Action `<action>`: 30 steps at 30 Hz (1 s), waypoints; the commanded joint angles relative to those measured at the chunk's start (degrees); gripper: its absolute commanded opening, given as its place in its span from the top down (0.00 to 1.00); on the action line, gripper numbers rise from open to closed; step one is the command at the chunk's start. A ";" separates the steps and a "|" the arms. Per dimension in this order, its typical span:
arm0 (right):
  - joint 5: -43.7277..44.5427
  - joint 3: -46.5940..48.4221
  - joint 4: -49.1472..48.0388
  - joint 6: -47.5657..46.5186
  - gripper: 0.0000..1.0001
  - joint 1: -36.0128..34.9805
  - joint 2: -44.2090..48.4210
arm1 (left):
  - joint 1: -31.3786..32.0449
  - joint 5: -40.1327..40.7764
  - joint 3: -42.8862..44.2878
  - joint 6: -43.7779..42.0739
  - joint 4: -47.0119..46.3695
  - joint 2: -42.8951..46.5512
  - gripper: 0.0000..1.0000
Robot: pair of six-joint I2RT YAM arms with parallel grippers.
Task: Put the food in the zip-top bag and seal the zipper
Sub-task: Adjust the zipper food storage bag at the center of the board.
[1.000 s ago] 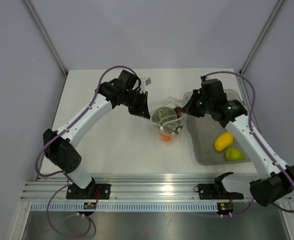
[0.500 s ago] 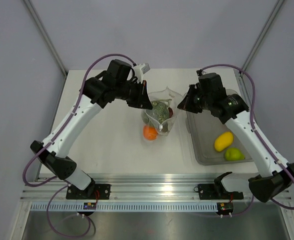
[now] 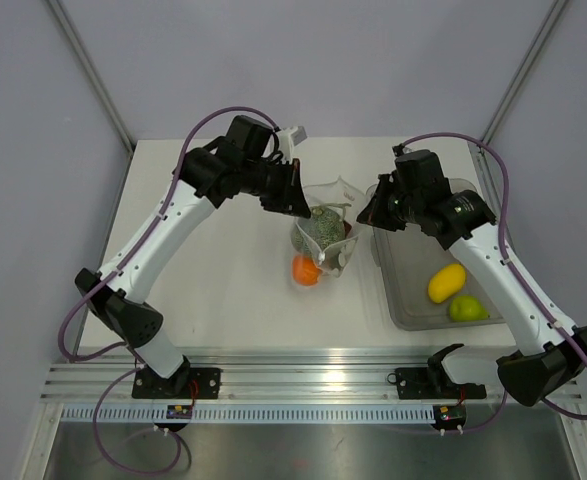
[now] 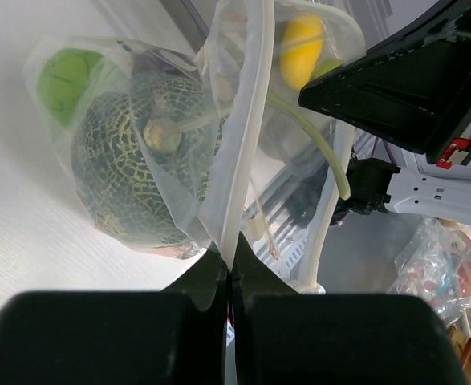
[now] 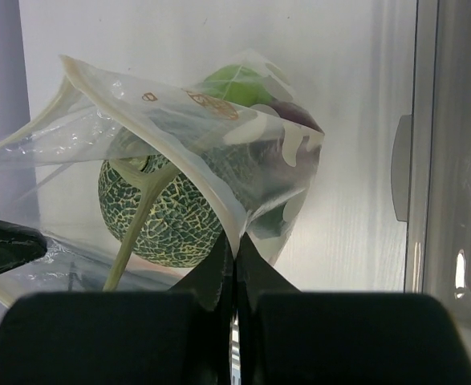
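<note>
Left claw [image 3: 295, 205] and right claw [image 3: 366, 215] each pinch tight on opposite rims of the crinkly transparent polka-dot bag [image 3: 335, 200], which hangs between them. A netted green melon [image 3: 324, 228] is inside. A glossy orange ball [image 3: 305, 270] sits by the bag's lower corner, and a grey translucent tub [image 3: 385, 282] stands on the white bench [image 3: 203, 290] to its right.

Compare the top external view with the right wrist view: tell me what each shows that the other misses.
Only the top external view shows the orange at the lower edge of the zip-top bag, and the yellow fruit and green fruit lying in the grey tub. Only the right wrist view shows the right hand pinched shut on the bag's rim, and the stalk of the netted melon. Both show the bag with the melon inside it, and part of the tub.
</note>
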State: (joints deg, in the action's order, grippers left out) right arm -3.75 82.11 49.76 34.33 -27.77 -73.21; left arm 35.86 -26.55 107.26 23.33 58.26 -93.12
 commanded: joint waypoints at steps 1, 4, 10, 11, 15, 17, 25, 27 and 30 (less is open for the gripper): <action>-0.12 2.09 -1.33 -0.05 1.00 -0.97 0.87 | -0.08 -2.81 6.54 0.84 -1.31 -0.48 1.00; -0.38 3.32 -2.38 0.13 1.00 -1.41 2.19 | 0.09 -2.72 11.29 0.75 -0.43 -0.83 1.00; 3.39 -4.30 -4.84 -0.05 1.00 -1.59 -0.34 | 0.09 -0.79 0.43 0.49 -5.24 -0.13 1.00; 5.14 -7.80 -5.54 -0.22 1.00 -1.67 -1.75 | 0.09 -0.44 -1.77 0.23 -5.61 -0.65 1.00; 2.53 -10.83 -6.25 0.39 1.00 -2.28 -7.74 | 0.26 1.07 -5.84 -1.09 -2.38 -6.10 1.00; 1.90 -10.39 -8.17 1.09 1.00 -3.34 -6.17 | 0.88 0.88 -4.53 -1.53 -2.19 -5.24 1.00; 2.43 1.56 -4.14 0.48 1.00 -3.96 -2.38 | 0.97 3.16 14.89 -0.13 0.72 -1.54 1.00; 2.43 0.52 -4.49 0.83 1.00 -4.22 -1.67 | 0.88 4.31 14.91 0.05 -0.69 -0.40 1.00; 2.34 -3.77 -5.90 1.53 1.00 -4.22 -2.11 | 0.88 4.57 11.14 -0.22 -0.87 -1.44 1.00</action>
State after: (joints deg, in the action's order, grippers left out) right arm -1.15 81.43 44.42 34.92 -31.16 -74.50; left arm 36.53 -23.24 119.50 22.94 59.40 -95.24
